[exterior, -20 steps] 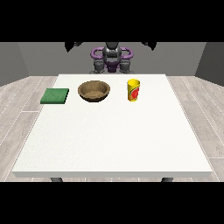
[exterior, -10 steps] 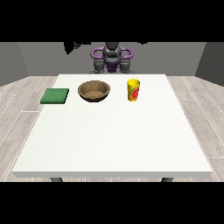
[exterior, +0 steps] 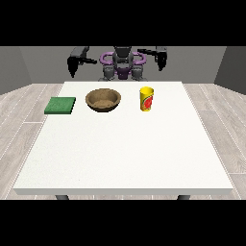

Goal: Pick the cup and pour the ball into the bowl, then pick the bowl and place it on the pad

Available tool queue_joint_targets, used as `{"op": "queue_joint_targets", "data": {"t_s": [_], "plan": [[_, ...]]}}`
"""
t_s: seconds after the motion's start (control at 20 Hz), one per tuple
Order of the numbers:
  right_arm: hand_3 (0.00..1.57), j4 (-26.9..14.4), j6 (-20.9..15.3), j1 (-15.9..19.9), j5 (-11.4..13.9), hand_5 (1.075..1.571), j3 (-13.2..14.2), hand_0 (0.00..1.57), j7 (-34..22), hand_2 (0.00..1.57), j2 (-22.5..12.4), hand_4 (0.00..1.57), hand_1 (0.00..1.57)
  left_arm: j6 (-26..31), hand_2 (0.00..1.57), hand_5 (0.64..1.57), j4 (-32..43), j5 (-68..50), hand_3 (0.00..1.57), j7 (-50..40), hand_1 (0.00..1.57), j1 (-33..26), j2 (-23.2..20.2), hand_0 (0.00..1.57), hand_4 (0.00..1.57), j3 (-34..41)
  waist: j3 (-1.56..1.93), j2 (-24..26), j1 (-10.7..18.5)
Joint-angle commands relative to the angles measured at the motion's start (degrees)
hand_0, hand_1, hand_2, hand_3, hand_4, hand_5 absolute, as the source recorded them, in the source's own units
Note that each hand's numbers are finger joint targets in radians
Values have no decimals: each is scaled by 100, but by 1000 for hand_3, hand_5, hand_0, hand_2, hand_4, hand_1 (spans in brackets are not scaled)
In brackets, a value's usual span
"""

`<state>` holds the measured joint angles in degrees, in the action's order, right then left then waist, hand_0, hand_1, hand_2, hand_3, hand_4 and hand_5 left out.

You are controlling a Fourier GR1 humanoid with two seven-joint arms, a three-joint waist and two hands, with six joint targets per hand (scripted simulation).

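A yellow cup (exterior: pixel 146 98) with a red mark stands upright on the white table (exterior: pixel 125 153), right of centre at the far side. No ball shows from this angle. A brown bowl (exterior: pixel 103 100) sits to its left, and a green pad (exterior: pixel 60 105) lies further left near the table's edge. Both hands hang in the air behind the table's far edge, beside the robot's torso (exterior: pixel 122 65). The hand at the view's left (exterior: pixel 72 66) and the hand at the view's right (exterior: pixel 161 60) point their fingers downward and hold nothing. Both are well apart from the cup and bowl.
The table's broad near half lies between the objects and the camera. Grey plank floor surrounds the table on all sides.
Both arms have swung outward and the hands have dropped lower, now showing plainly below the top band. Cup, bowl and pad have not moved.
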<state>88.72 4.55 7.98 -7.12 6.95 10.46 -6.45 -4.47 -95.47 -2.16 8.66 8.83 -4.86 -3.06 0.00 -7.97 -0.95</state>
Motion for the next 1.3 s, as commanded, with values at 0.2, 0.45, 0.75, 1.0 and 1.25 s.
{"op": "queue_joint_targets", "data": {"t_s": [0.2, 0.45, 0.75, 1.0, 1.25], "plan": [[0, -986, 371, 701, -178, 1560, 440, 0, 462, 0, -449, 0, 0, 152, 0, 1258, 1443, 137, 0, 830, 0, 727, -194, 0, 0, 488, 0, -414, -101], [0, -1342, 319, 459, 2, 1562, 324, 0, 956, 0, -229, 0, 0, 202, 0, 1259, 2256, 133, 0, 1360, 0, 858, -137, 0, 0, 659, 0, -273, -203], [0, -1838, 932, 787, -392, 1564, 750, 0, 1050, 0, -822, 0, 0, -268, 0, 1232, 3063, 431, 0, 2307, 0, 1063, 117, 0, 0, 759, -1, -522, -351], [0, -1636, 992, 819, -298, 1559, 572, 0, 1196, 0, -765, 0, 0, -322, 0, 1271, 4107, 179, 0, 2723, 0, 1799, -69, 0, 0, 1326, -3, -803, -757], [0, -2157, 1070, 1104, -438, 1558, 866, 0, 1400, 0, -976, 0, 0, -367, 0, 1245, 4792, 227, 0, 3301, 0, 2003, 68, 0, 0, 1308, -1, -870, -543]]}}
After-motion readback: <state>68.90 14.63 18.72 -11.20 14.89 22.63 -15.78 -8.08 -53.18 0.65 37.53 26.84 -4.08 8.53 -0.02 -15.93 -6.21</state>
